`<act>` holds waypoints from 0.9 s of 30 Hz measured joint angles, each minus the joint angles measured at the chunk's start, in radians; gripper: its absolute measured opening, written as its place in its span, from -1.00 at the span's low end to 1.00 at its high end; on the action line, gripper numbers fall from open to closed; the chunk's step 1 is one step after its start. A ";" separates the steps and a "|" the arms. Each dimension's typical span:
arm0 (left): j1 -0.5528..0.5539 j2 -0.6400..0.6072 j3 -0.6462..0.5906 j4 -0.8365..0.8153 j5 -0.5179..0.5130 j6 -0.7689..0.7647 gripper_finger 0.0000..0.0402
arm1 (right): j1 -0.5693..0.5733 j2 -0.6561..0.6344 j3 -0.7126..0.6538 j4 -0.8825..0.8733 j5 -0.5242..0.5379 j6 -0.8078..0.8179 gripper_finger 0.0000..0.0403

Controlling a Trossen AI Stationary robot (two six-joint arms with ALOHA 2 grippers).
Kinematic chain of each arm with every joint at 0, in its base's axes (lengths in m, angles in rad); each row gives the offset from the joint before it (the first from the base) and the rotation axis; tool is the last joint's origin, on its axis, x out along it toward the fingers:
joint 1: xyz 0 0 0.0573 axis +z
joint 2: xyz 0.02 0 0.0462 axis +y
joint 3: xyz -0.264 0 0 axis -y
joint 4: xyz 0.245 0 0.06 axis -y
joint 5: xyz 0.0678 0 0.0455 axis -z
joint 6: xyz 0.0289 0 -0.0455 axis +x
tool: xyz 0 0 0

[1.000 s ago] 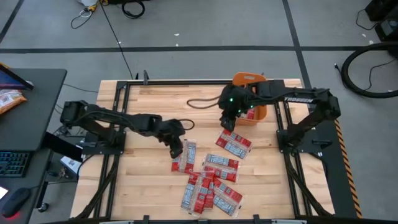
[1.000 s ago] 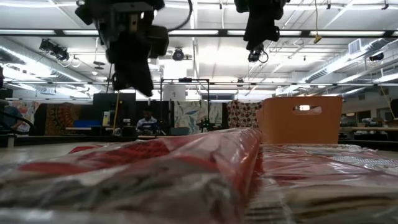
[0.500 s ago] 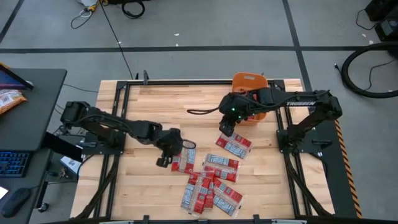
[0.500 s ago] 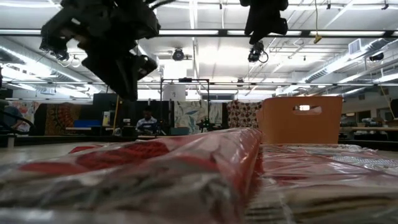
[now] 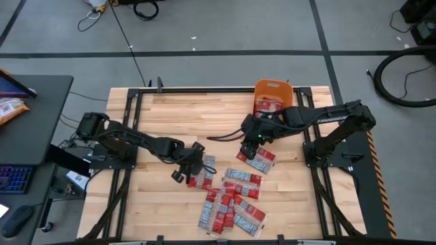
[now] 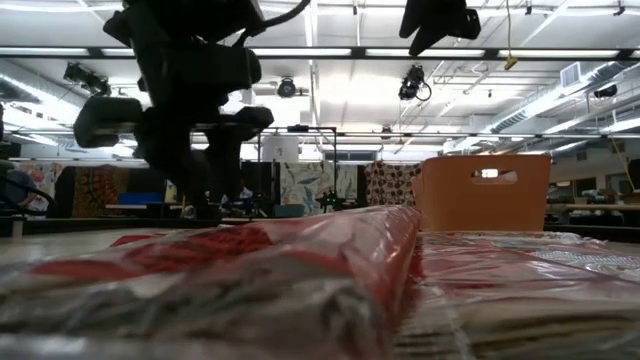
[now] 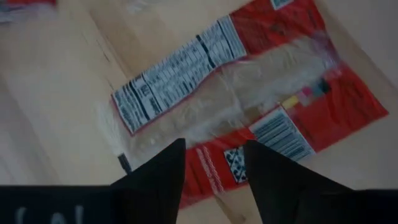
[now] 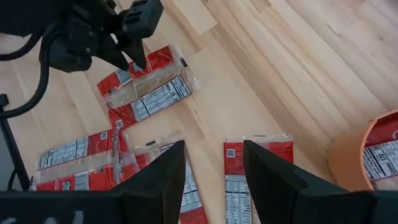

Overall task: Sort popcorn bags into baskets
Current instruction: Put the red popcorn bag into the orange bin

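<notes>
Several red popcorn bags (image 5: pixel 228 201) lie flat in a heap at the table's near middle. One more bag (image 5: pixel 203 175) lies just left of the heap, and my left gripper (image 5: pixel 193 166) stands open over it, fingers pointing down (image 7: pixel 212 163). My right gripper (image 5: pixel 256 139) hangs open above another lone bag (image 8: pixel 255 174) near the orange basket (image 5: pixel 272 88). The basket stands at the far right and holds a bag (image 5: pixel 270 105). My left gripper is low over the bag's clear window and label (image 7: pixel 186 124), coming from above with its fingers apart. I cannot tell whether the fingertips (image 7: pixel 168 168) touch the wrapper. The bag lies flat on the table.
A dark cable (image 5: pixel 221 112) loops from my right arm's wrist, above the table. A desk with a keyboard (image 5: pixel 17 178) and an orange snack bag (image 5: pixel 10 109) stands off the table's left. Bare wood lies along the far left of the table (image 5: pixel 170 112).
My left gripper has come down toward the bag left of the heap and opened its fingers. My right gripper has shifted a little toward the table's near edge, over the lone bag beside the basket.
</notes>
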 joint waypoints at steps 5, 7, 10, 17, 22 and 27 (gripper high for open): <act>0.000 0.005 0.000 0.007 0.030 -0.003 -0.12 | 0.007 0.000 0.000 0.001 0.022 0.004 -0.19; -0.001 0.005 0.000 0.003 0.036 -0.003 -0.14 | 0.007 0.000 0.000 0.004 0.028 0.004 -0.19; 0.000 0.004 0.000 -0.033 0.038 -0.098 -0.17 | 0.006 0.000 0.000 0.002 0.030 0.003 -0.19; -0.003 0.004 0.000 -0.110 0.136 -0.340 -0.20 | 0.006 0.000 0.000 0.002 0.034 -0.003 -0.19; -0.021 0.015 0.000 -0.046 0.082 -0.368 -0.20 | 0.000 0.000 0.000 0.003 0.035 -0.030 -0.19; -0.026 0.086 0.001 -0.044 0.077 -0.394 -0.20 | -0.007 0.000 0.000 0.002 0.035 -0.033 -0.19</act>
